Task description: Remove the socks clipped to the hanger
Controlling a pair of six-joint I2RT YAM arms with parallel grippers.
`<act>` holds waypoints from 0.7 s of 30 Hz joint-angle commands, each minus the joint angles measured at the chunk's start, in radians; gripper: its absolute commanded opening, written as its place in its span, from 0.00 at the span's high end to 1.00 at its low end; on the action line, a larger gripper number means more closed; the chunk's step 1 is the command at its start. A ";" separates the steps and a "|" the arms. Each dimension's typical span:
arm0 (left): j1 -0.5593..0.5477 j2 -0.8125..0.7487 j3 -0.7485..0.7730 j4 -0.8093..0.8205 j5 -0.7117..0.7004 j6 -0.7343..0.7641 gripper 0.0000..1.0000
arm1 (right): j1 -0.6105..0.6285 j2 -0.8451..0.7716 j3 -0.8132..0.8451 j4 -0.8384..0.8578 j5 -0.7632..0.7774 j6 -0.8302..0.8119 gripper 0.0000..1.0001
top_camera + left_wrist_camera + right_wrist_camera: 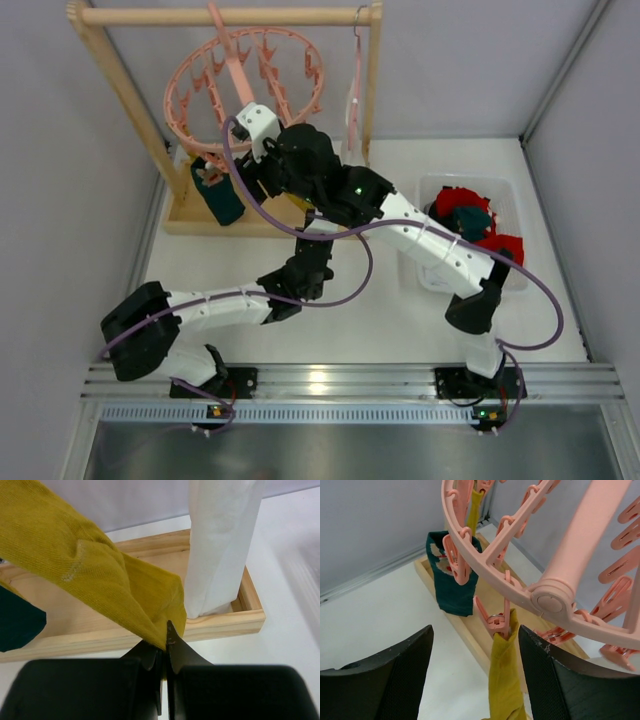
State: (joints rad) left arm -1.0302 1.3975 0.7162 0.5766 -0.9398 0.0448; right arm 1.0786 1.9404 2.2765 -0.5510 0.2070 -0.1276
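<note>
- My left gripper (165, 637) pinches the mustard sock (100, 580) tight by its lower end.
- It hangs lengthwise downward from its pink peg (496, 621).
- My right gripper (475, 632) stands open on either side of that peg, empty.

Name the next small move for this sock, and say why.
Probably close the right hand on the pink peg gripping the mustard sock: that peg shows between its open fingers, and the left hand pinches the sock's lower end.

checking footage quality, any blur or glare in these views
Top view: sharp, evenly lit, one glare spot on the metal rail. Left wrist: gripper body a dark blur, yellow sock crisp. Right wrist: near fingers soft, teal sock in focus.
</note>
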 commanded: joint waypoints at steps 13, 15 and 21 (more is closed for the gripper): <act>-0.005 -0.089 -0.034 0.040 0.042 -0.033 1.00 | -0.005 0.081 0.052 0.209 0.020 -0.076 0.43; -0.005 -0.097 -0.037 0.042 0.042 -0.029 1.00 | -0.005 0.095 0.052 0.235 0.046 -0.089 0.44; -0.005 -0.121 -0.050 0.042 0.042 -0.029 1.00 | -0.005 0.126 0.049 0.284 0.109 -0.107 0.47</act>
State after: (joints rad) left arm -1.0306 1.3174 0.6781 0.5762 -0.9047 0.0250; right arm 1.0767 2.0541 2.2803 -0.3798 0.2607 -0.2073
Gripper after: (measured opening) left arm 0.014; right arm 0.536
